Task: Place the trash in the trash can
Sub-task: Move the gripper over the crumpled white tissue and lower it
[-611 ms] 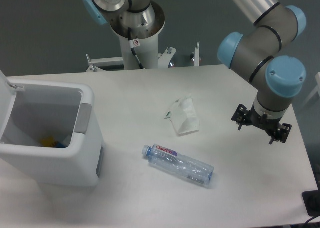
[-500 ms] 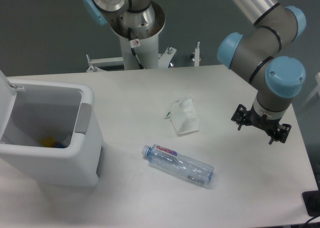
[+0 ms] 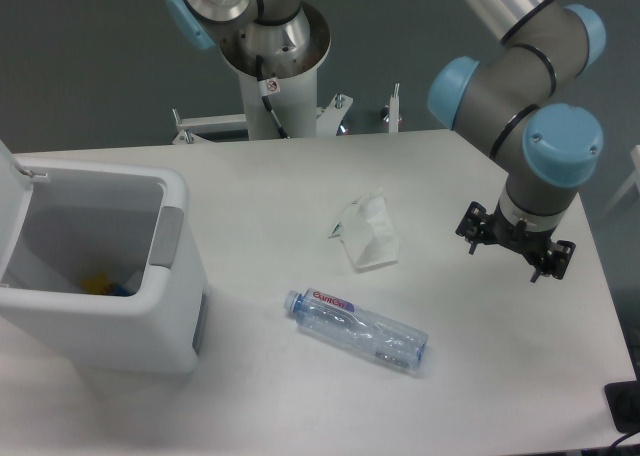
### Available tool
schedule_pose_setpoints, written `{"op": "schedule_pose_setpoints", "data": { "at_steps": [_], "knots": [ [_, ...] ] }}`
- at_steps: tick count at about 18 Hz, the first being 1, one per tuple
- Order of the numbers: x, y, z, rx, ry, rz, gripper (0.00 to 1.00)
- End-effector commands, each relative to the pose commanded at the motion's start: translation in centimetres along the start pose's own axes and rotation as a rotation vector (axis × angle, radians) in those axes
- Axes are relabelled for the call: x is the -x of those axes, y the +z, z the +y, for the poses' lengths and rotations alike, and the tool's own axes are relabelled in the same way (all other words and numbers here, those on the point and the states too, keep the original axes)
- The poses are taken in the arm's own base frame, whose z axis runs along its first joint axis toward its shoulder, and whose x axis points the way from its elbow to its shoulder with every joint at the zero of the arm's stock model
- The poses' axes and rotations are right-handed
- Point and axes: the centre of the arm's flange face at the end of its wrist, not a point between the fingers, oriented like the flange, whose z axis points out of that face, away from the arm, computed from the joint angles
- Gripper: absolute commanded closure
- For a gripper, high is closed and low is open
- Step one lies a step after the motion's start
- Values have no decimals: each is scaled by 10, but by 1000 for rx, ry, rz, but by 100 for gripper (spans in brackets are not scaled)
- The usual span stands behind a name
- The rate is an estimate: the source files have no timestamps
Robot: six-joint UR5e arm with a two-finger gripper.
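The trash lies on the table in two pieces. A small whitish pouch (image 3: 369,235) rests near the middle, and a clear bottle (image 3: 357,330) with a blue cap and red lettering lies on its side in front of it. At the left stands the white trash can (image 3: 172,306), lid up, with a grey panel on its right side. My gripper (image 3: 513,243) hangs over the right part of the table, right of the pouch and apart from it. It points down, its black fingers (image 3: 474,226) spread open and holding nothing.
Something yellow and blue (image 3: 103,283) lies at the bottom of the trash can. The arm's base column (image 3: 270,66) stands behind the table's far edge. The table's right edge (image 3: 612,296) is close to the gripper.
The gripper and wrist have shifted slightly to the left and toward the far side. Pouch, bottle and trash can have not moved.
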Motion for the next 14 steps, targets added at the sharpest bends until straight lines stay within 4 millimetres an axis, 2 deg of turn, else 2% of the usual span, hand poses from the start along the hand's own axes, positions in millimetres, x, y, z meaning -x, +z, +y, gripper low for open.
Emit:
{"op": "schedule_pose_setpoints", "data": {
  "at_steps": [2, 6, 8, 10, 12, 14],
  "knots": [
    [-15, 4, 5, -32, -70, -38, 0],
    [-47, 14, 10, -26, -64, -11, 0],
    [-71, 25, 1, -20, -37, 8, 0],
    [-92, 39, 1, -15, -20, 24, 0],
    [-114, 36, 3, -16, -8, 25, 0],
    [-141, 41, 12, -22, -3, 59, 0]
  ]
}}
